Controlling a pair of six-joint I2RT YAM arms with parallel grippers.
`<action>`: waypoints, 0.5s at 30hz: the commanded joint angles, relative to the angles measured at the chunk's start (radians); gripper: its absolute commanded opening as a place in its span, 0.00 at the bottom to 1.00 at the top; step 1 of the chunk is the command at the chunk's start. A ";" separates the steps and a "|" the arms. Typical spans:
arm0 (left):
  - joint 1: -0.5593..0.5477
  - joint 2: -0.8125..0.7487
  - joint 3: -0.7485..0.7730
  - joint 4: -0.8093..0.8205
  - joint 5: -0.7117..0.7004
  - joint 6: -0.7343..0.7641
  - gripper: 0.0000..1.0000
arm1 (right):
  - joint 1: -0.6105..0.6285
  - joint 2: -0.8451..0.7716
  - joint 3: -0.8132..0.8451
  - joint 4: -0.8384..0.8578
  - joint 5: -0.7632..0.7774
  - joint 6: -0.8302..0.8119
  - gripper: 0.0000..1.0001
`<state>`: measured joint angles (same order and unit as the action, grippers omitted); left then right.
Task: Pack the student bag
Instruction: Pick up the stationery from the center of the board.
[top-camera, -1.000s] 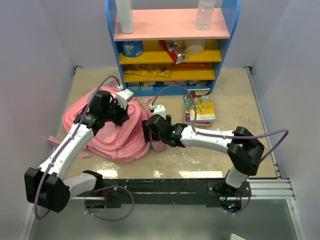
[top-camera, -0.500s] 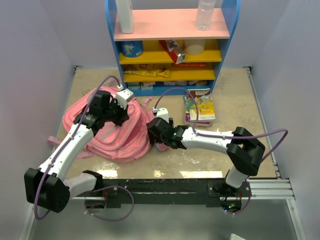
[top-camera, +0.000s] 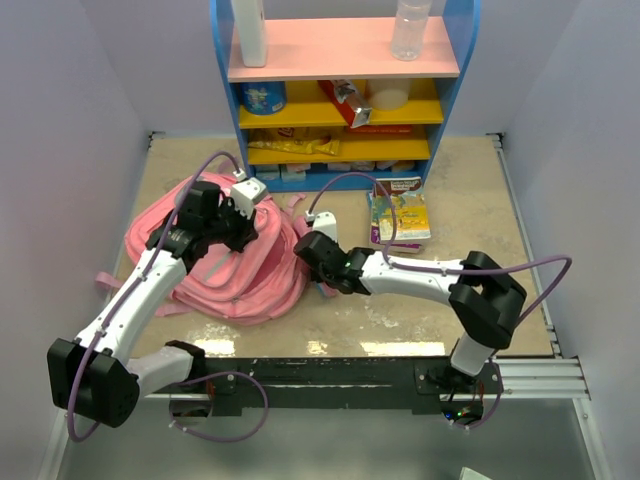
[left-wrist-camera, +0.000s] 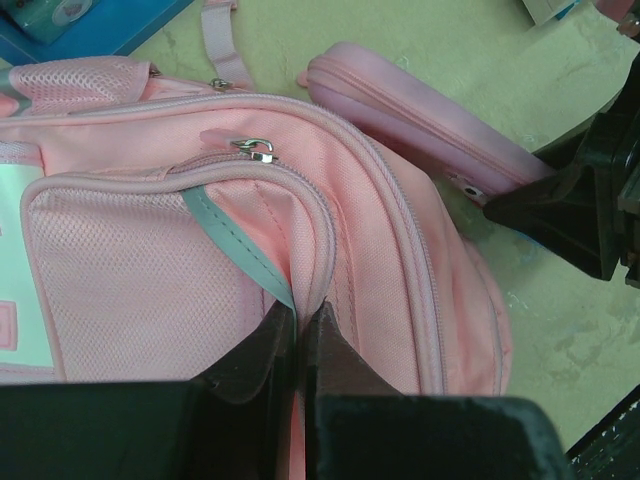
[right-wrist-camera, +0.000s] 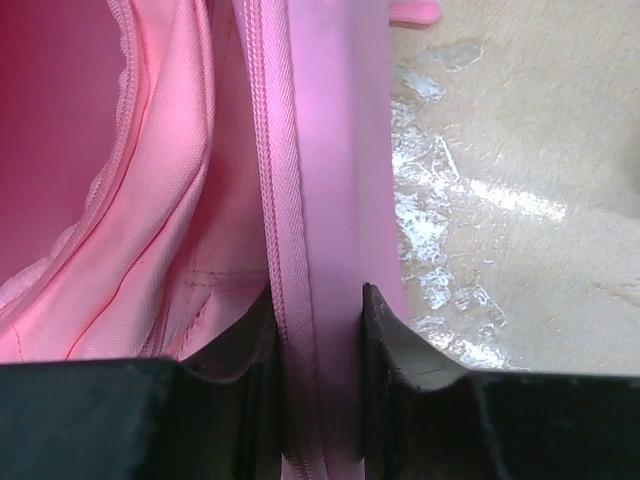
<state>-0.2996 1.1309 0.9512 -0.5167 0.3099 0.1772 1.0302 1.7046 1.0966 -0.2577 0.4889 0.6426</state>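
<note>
Left claw (left-wrist-camera: 297, 325) pinches the bag (left-wrist-camera: 130, 260) tight; right claw (right-wrist-camera: 316, 305) clamps the case (right-wrist-camera: 335, 150) by its thin edge, which could slip.

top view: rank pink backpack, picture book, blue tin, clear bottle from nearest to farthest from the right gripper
1. pink backpack, beside the right gripper, on its left
2. picture book, floor, right
3. blue tin, yellow shelf
4. clear bottle, top shelf

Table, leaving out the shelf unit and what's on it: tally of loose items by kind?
student bag: 1
pencil case: 1
printed book: at least 2
Total: at least 4
</note>
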 joint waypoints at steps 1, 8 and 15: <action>-0.010 -0.052 0.023 0.099 0.049 0.025 0.00 | -0.027 -0.065 -0.024 0.002 0.019 0.005 0.09; -0.009 -0.040 0.029 0.107 0.044 0.033 0.00 | -0.088 -0.338 -0.124 0.058 -0.203 -0.001 0.00; -0.009 -0.042 0.027 0.110 0.064 0.064 0.00 | -0.088 -0.402 -0.162 0.173 -0.553 0.014 0.00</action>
<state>-0.2996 1.1255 0.9512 -0.5179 0.3099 0.1883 0.9352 1.3174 0.9611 -0.2054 0.1822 0.6395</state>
